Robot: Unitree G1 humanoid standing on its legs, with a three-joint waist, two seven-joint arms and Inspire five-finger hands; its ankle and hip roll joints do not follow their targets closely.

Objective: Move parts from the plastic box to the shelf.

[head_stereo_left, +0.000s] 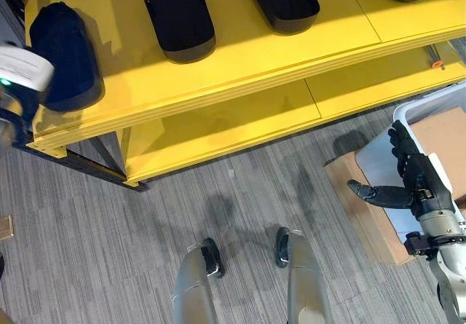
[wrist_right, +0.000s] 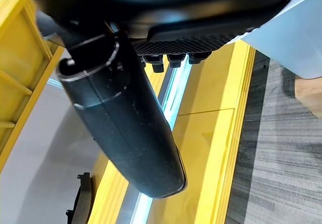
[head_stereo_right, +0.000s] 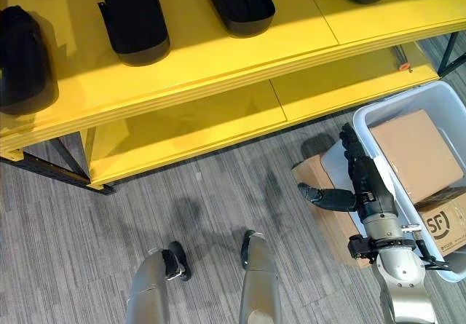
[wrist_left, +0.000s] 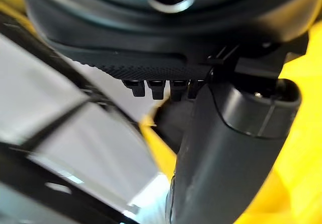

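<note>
Several black moulded parts lie on the yellow shelf's [head_stereo_left: 240,54] top board; the leftmost part [head_stereo_left: 62,54] sits at its left end. My left arm comes in at the far left edge beside that part, and my left hand [wrist_left: 221,148] is open with nothing in it, the shelf's yellow showing past its thumb. My right hand [head_stereo_right: 360,175] hovers open, fingers straight and thumb out, over the left rim of the white plastic box [head_stereo_right: 408,102] on a cardboard carton at the right. That box holds two cardboard cartons [head_stereo_right: 415,153].
More black parts [head_stereo_left: 180,14] [head_stereo_left: 284,0] sit along the top board. A lower yellow board [head_stereo_left: 218,124] carries a small screwdriver [head_stereo_right: 400,58]. A cardboard carton [head_stereo_right: 324,207] stands on the grey carpet under the plastic box.
</note>
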